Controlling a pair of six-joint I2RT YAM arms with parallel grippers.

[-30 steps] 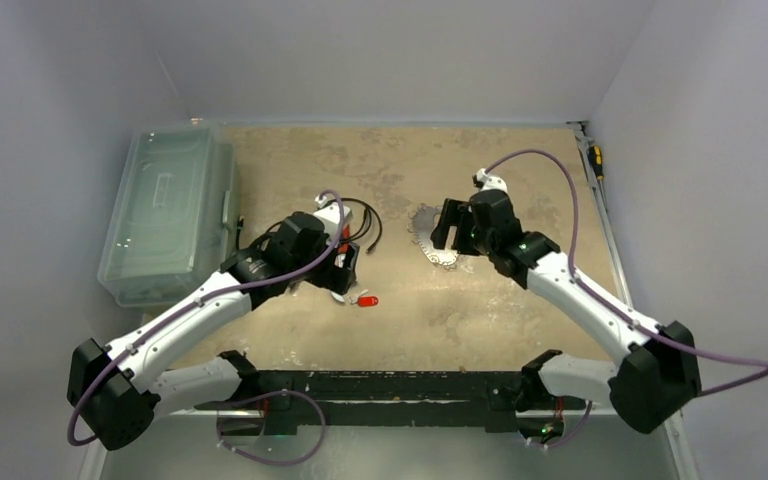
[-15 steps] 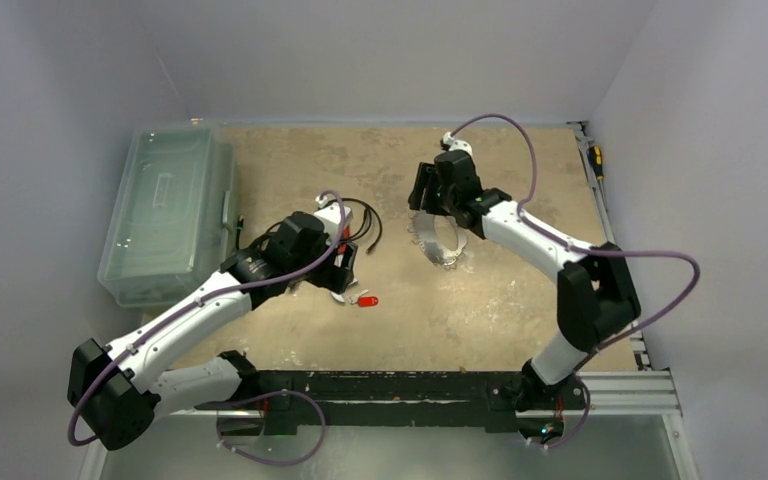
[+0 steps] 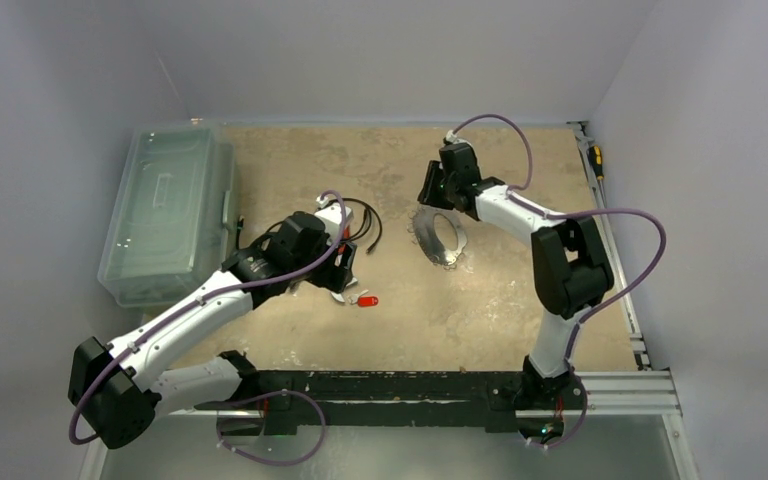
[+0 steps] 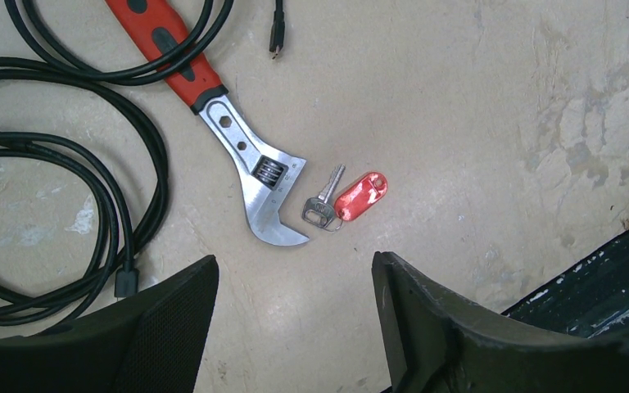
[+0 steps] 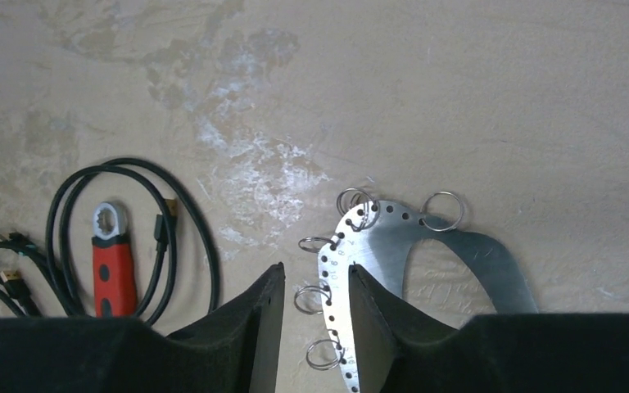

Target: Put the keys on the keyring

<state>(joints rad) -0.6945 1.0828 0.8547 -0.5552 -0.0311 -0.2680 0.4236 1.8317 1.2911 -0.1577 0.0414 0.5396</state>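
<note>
Black left jaws stand wide apart and hold nothing. Just past them a small silver key [image 4: 321,205] with a red tag [image 4: 361,195] lies on the tan surface [image 4: 459,98], right beside the head of a wrench [image 4: 254,176], with black cables [image 4: 125,278] further out. The right jaws are a little apart and empty, over the left edge of the flat silver keyring [image 5: 381,233], which lies on the surface with small rings [image 5: 442,210] along its rim, well apart from the key.
</note>
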